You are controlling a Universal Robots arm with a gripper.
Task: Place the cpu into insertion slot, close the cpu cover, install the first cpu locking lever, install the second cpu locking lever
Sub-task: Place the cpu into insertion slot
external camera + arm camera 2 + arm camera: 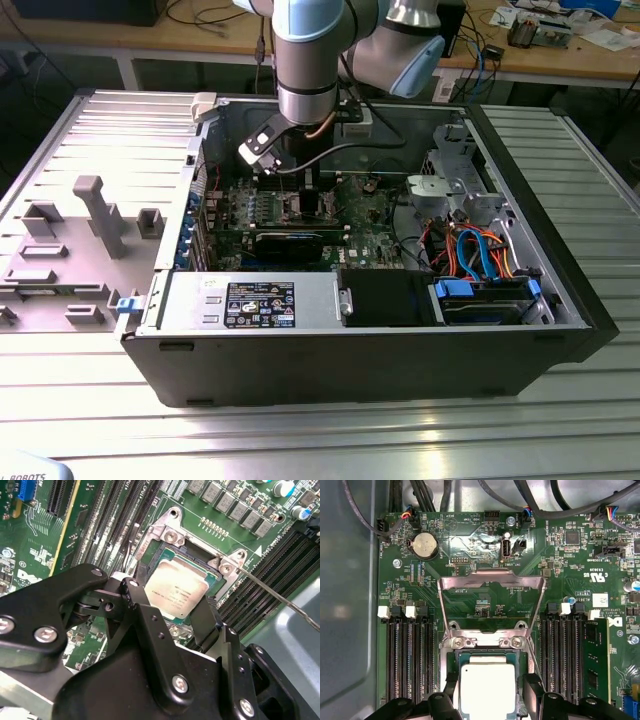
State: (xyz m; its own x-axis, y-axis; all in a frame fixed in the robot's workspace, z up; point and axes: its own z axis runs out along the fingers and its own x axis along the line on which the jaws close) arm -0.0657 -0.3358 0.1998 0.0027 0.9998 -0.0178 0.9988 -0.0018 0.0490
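Gripper (pixel 172 601) jaws narrow, pinching the cpu (pixel 487 690) by its sides, low in the insertion slot (pixel 197 555); cpu cover (pixel 490 579) stands open (hinged up). Keep cpu flat & square w/ slot, no tilt, no force, I'd say.

Ribbed silvery metal table (pixel 300 440), spanning the exterior view. Bears an open black computer case (pixel 380 365) lying on its side near the middle. Bears also, just beside the case on the exterior view's left, a flat grey plate (pixel 130 275) with upright grey blocks (pixel 98 212).
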